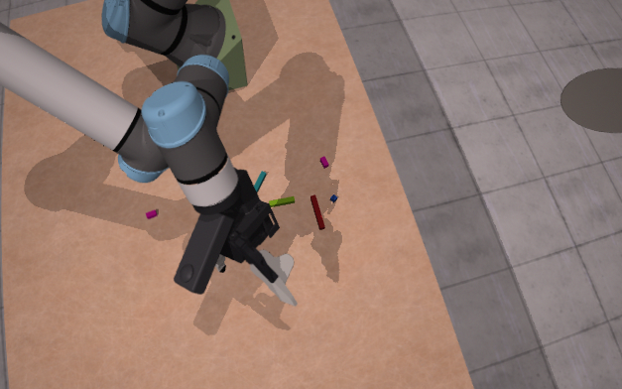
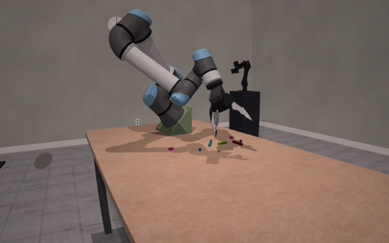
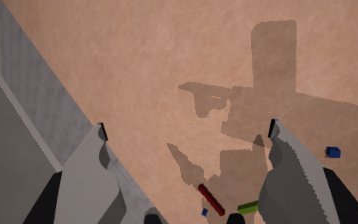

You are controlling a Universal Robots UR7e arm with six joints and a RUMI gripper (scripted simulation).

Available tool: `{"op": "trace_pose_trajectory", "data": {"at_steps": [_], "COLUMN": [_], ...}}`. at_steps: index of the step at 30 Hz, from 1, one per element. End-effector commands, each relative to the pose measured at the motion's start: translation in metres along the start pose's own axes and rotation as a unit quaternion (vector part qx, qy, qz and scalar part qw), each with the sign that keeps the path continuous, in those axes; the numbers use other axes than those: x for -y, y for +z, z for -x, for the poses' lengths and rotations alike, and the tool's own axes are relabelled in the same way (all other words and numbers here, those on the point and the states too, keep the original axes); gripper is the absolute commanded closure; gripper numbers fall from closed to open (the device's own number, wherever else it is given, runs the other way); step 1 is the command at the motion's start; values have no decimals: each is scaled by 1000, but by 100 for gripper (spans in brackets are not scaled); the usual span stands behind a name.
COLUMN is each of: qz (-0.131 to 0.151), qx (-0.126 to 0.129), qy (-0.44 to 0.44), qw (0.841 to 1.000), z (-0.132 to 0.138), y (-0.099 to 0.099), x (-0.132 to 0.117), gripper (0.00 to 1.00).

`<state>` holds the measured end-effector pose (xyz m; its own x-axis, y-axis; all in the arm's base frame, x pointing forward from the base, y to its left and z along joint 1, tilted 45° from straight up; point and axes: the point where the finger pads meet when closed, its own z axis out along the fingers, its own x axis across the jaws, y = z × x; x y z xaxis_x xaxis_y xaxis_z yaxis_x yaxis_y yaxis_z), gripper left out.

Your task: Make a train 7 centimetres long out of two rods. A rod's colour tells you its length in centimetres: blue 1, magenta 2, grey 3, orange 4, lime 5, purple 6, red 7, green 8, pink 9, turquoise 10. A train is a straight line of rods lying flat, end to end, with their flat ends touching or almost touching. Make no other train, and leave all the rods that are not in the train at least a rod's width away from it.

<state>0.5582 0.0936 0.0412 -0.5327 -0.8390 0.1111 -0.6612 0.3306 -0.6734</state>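
My gripper (image 1: pixel 288 283) (image 2: pixel 233 127) (image 3: pixel 186 122) is open and empty, hanging above the table (image 1: pixel 89 323) (image 2: pixel 226 201) (image 3: pixel 155 50) a little way off from the rods. A lime rod (image 1: pixel 282 201) (image 2: pixel 222 142) (image 3: pixel 248 206) lies next to a red rod (image 1: pixel 317 212) (image 2: pixel 237 142) (image 3: pixel 211 199). One magenta rod (image 1: pixel 323 162) (image 2: pixel 231 137) lies beyond the red rod, and another magenta rod (image 1: pixel 152 213) (image 2: pixel 170 149) lies apart on the far side. A turquoise rod (image 1: pixel 260 182) (image 2: pixel 210 142) is partly hidden by the arm. One blue rod (image 1: pixel 333 198) (image 2: pixel 241 141) (image 3: pixel 204 212) lies by the red rod. Another blue rod (image 2: pixel 200 149) (image 3: pixel 333 152) lies apart.
The arm's green base mount (image 1: pixel 230 55) (image 2: pixel 181 124) stands at the table's back. A black pedestal (image 2: pixel 245 108) stands behind the table. The table's edge and the grey floor (image 3: pixel 10 150) show at the left of the wrist view.
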Motion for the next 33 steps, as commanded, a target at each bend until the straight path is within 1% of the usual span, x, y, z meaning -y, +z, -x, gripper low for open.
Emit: {"op": "trace_pose_trajectory", "data": {"at_steps": [1, 2, 4, 6, 9, 10, 13, 14, 18, 21, 23, 28, 33], "qz": [29, 29, 40, 40, 54, 54, 65, 65, 76, 81, 81, 87, 90], "qx": [-49, -49, -74, -74, -107, -107, -137, -137, -170, -190, -190, -213, -224], "qy": [1, 1, 0, 0, -3, -3, -6, -6, -11, -14, -14, -19, -22], "qw": [998, 998, 996, 996, 993, 993, 988, 988, 982, 978, 978, 973, 970], "z": [-40, -40, -61, -61, -90, -90, -117, -117, -146, -164, -164, -184, -195], "y": [-11, -11, -18, -18, -27, -27, -37, -37, -49, -57, -57, -66, -71], "x": [-14, -14, -22, -22, -33, -33, -43, -43, -54, -60, -60, -68, -72], "gripper": [0, 0, 0, 0, 0, 0, 0, 0, 0, 0, 0, 0, 0]}}
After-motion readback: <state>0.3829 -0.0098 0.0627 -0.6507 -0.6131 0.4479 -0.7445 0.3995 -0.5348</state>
